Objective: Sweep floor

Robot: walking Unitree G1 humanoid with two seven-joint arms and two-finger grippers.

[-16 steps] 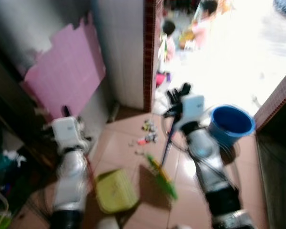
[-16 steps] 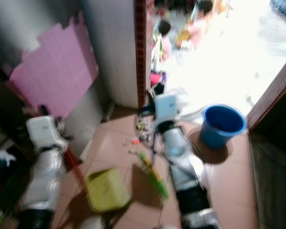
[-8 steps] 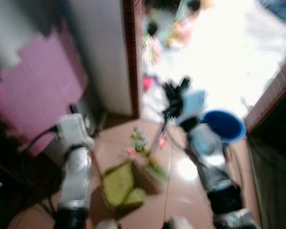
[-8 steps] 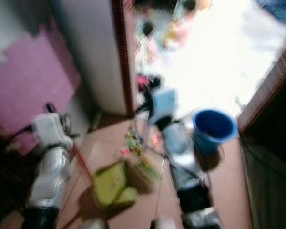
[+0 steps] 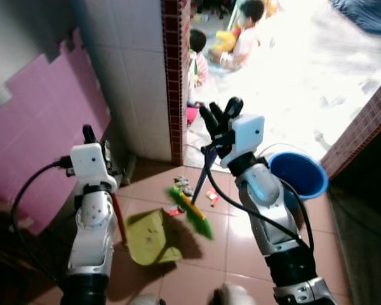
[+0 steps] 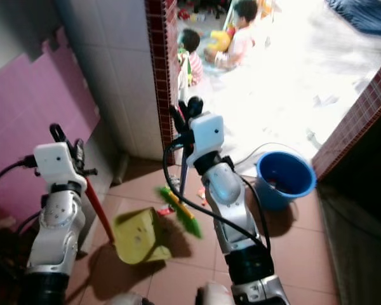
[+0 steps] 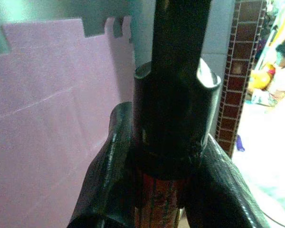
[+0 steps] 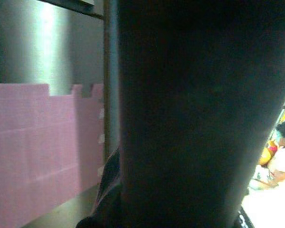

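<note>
Two tools are in play on the reddish tiled floor (image 5: pixel 241 248). The right gripper (image 5: pixel 219 121), up near 12 o'clock of centre in the head view, has its black fingers clamped around the dark blue handle of a broom (image 5: pixel 192 206); that handle slants down toward 7 o'clock to a green and yellow bristle head, somewhat blurred, just above the tiles. The left gripper (image 7: pixel 166 156) is closed on the red, black-capped handle of a yellow dustpan (image 5: pixel 149 236), whose open scoop sits on the floor at about 7 o'clock from the broom head, close beside it. Small bits of coloured litter (image 5: pixel 184 185) lie at 11 o'clock of the bristles, near a white tiled wall with a dark red brick edge (image 5: pixel 171 76). Pink foam mats (image 5: pixel 44 127) lean at 9 o'clock. At 3 o'clock stands a blue bucket (image 5: pixel 300 175). Beyond the doorway at 12 o'clock, two children (image 5: pixel 241 35) sit in bright light.
</note>
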